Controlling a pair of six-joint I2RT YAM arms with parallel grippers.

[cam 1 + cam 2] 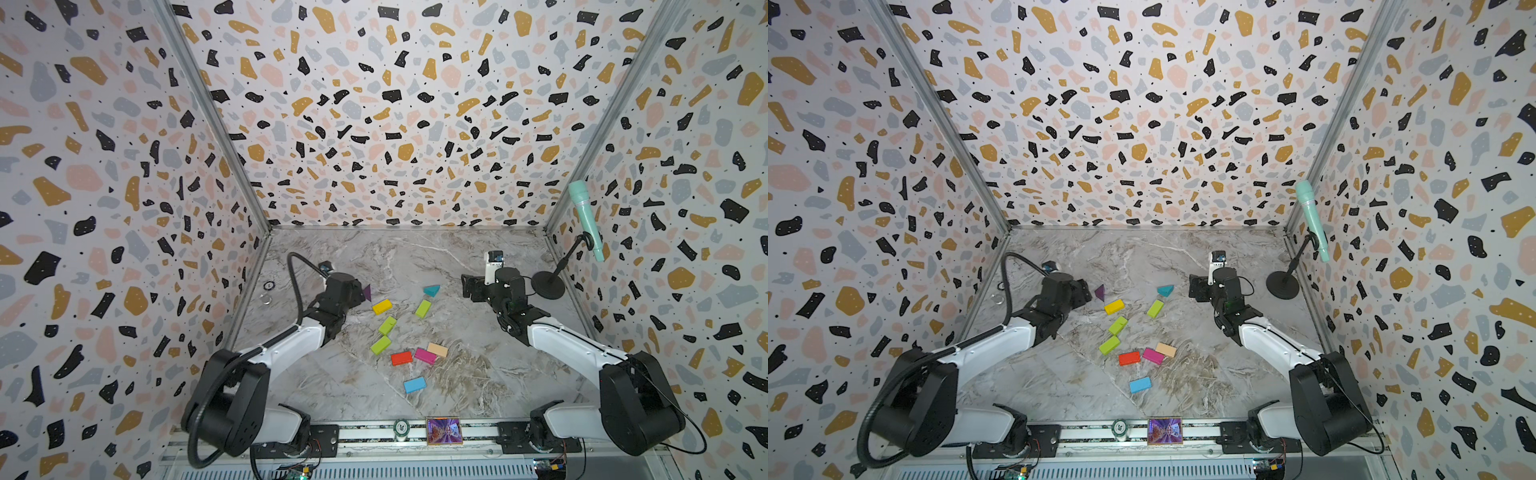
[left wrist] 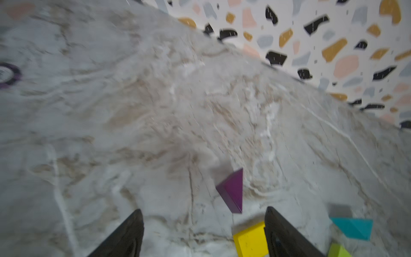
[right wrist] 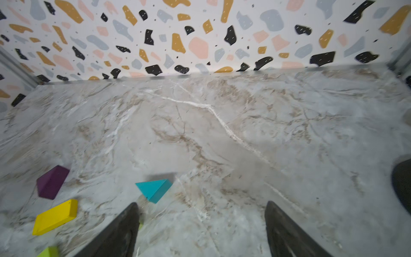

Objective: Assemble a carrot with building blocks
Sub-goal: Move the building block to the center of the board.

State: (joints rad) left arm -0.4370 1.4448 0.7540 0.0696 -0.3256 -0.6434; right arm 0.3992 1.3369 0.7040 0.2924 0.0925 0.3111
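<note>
Left gripper (image 2: 204, 210) and right gripper (image 3: 201, 203) gaped wide, empty, flanking ten building blocks (image 1: 387, 325) loose on the table (image 1: 478, 382): three lime green (image 1: 423, 308), one each yellow (image 1: 382, 306), red (image 1: 401, 358), magenta (image 1: 425, 355), tan (image 1: 437, 349), light blue (image 1: 414, 385), purple (image 1: 367, 292), teal (image 1: 432, 290).

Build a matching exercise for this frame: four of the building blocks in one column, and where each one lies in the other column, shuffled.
Blocks:
1. purple triangle
2. teal triangle
3. light blue block
4. tan block

Places:
A. nearest the front rail
B. right beside the magenta block
C. just ahead of the open fingers of the left gripper
D. just behind a lone lime green block

Pairs: 1-C, 2-D, 3-A, 4-B.
</note>
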